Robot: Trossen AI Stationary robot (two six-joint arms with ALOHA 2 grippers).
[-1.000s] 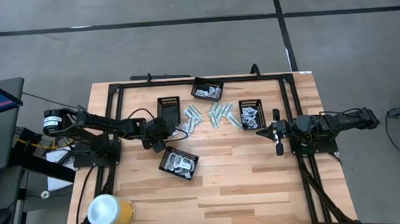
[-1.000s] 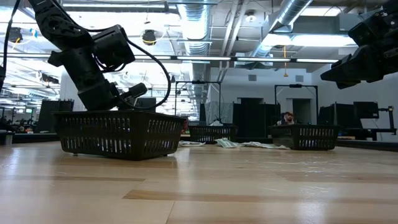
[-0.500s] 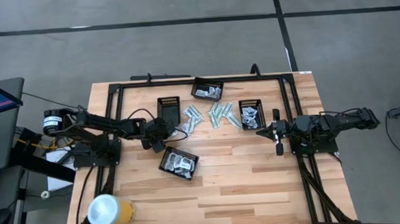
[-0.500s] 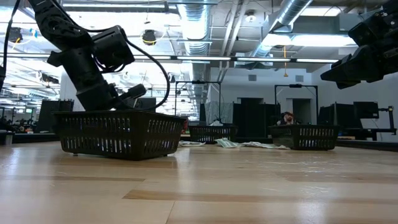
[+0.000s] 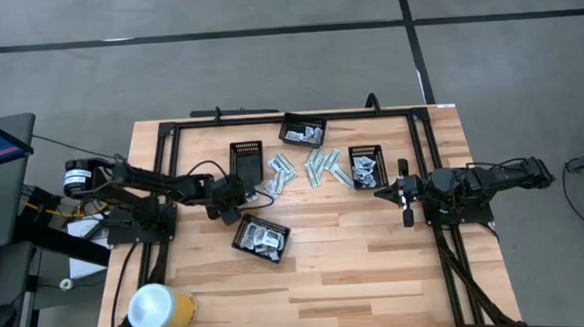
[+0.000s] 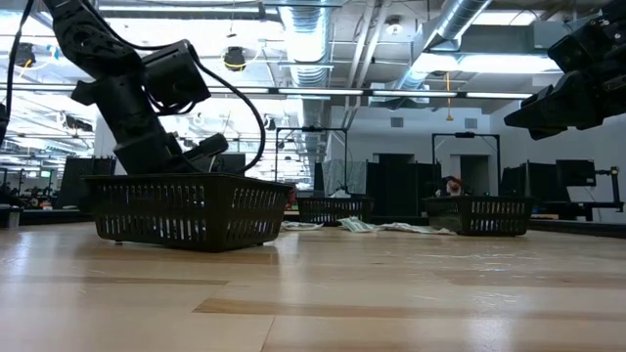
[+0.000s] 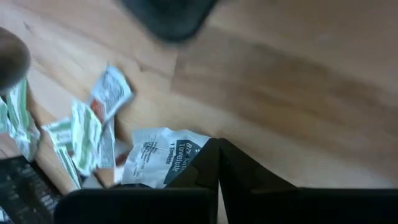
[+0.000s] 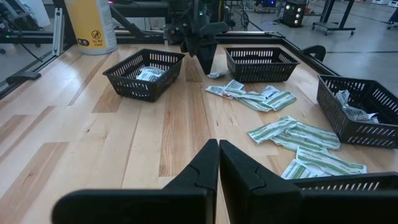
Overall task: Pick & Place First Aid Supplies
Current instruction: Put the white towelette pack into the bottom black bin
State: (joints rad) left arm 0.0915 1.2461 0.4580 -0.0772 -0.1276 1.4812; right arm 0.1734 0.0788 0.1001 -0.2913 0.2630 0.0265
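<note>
While the right gripper [image 5: 398, 190] is waiting with fingers together near the bench's right edge, the left gripper's [image 7: 217, 163] fingers are pinching a white sachet [image 7: 158, 155] lying just left of the pile.

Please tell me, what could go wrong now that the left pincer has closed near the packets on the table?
1. The left pincer is shut at the edge of a white towelette sachet; such a thin grip may slip when lifted.
2. Other packets lie beside it, overlapping; one could be dragged along.
3. The nearest mesh tray already holds packets, so a careless drop might land on its rim.
</note>
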